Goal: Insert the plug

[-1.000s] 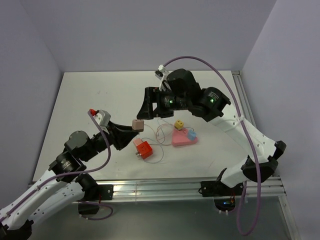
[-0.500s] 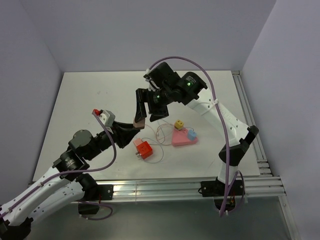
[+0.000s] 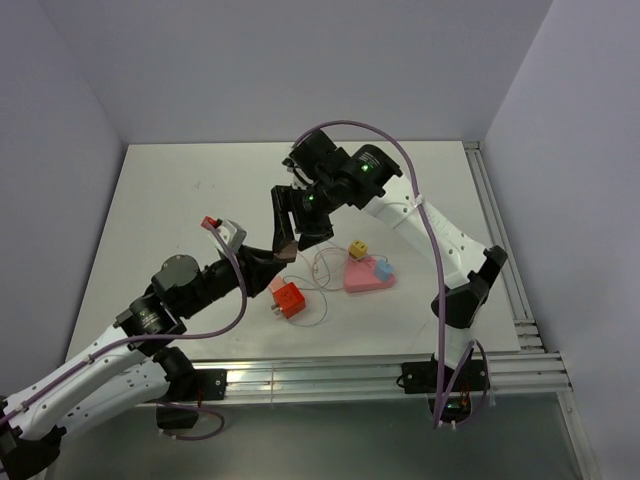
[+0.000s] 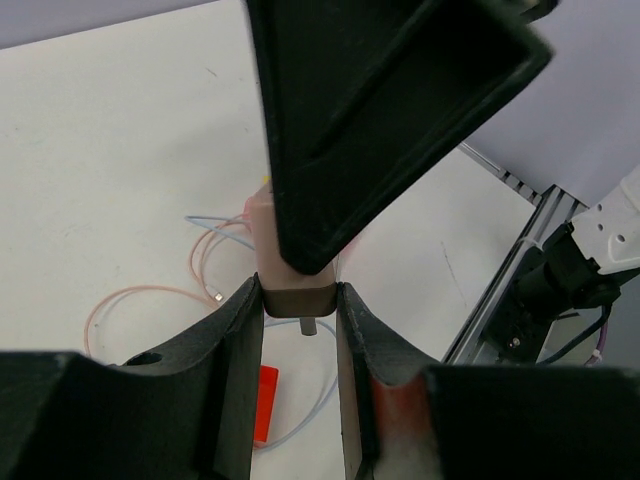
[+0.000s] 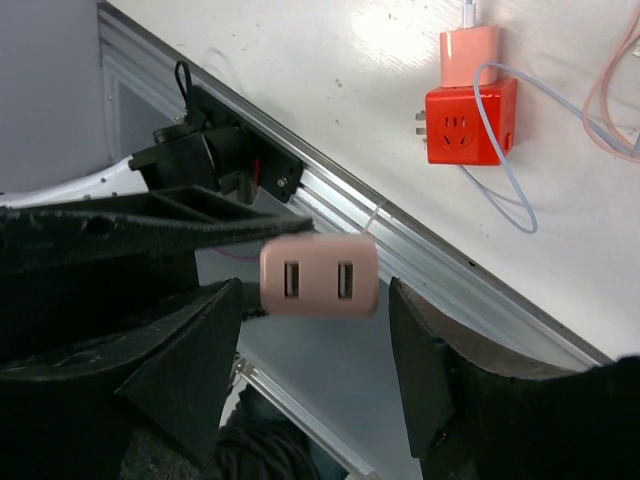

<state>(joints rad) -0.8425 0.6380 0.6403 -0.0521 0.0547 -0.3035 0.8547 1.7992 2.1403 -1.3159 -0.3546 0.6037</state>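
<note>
Left pincer: reaches from the 7 o'clock corner of the bench toward its centre. Its two fingers are closed part-way and clamp the lower end of the plug from both sides. In the left wrist view one metal prong projects from the plug's end between them.

Plug: a beige block with rounded corners, held off the bench. The end turned to the right wrist camera carries two small rectangular slots side by side.

Red socket cube: lies on the bench at 6 o'clock from the plug, apart from it. A small pink charger is seated against one face of the cube. Thin wires loop over the bench at 2 o'clock from the cube.

Right pincer: comes in from 1 o'clock and points down over the plug. Its fingers stand partly open, one on each side of the plug. A narrow gap shows on each side in the right wrist view, so no grip is visible. In the left wrist view one of its broad black fingers overlaps the upper part of the plug.

Other items: a pink wedge lies at 3 o'clock from the plug. A blue block sits at the wedge's 1 o'clock corner. A yellow block lies just beyond the wedge at 12 o'clock.
</note>
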